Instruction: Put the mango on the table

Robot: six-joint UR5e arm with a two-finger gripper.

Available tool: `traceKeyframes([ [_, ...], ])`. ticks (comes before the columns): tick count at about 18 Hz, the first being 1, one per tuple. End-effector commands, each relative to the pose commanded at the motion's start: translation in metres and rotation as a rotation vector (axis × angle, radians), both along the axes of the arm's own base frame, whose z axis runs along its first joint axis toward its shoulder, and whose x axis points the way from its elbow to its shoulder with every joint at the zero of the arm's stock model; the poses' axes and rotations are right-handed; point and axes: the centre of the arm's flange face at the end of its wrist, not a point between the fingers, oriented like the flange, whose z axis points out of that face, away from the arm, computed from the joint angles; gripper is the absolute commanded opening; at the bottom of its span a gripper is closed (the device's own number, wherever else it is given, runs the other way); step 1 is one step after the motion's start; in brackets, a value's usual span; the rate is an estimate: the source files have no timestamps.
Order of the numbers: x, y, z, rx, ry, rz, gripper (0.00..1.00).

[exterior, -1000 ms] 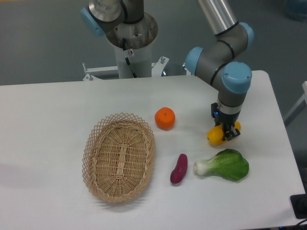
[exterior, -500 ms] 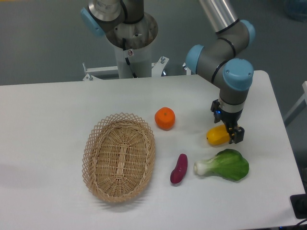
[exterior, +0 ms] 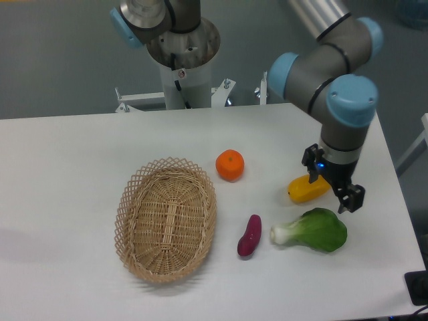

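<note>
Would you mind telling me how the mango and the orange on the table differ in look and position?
The mango is oblong and yellow; the orange is round and evenly orange. The mango lies right beside the open gripper, above the bok choy, while the orange sits apart from the arm, nearer the wicker basket. Both rest on the white table, outside the basket.

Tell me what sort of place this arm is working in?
Probably a robotics lab, not a kitchen: a plain white table on a grey floor, a second robot base bolted behind it, and toy-like produce laid out, such as the mango and bok choy.
</note>
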Motion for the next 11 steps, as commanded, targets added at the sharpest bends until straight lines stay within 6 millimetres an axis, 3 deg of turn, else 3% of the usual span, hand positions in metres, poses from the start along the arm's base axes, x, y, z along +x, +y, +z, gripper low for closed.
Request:
traceKeyframes([
  [3, -0.008, -0.007, 0.027, 0.036, 0.008, 0.011, 1.00],
  [6, -0.022, -0.035, 0.047, 0.089, -0.011, 0.040, 1.00],
  [11, -0.033, -0.072, 0.062, 0.077, -0.013, -0.028, 1.00],
])
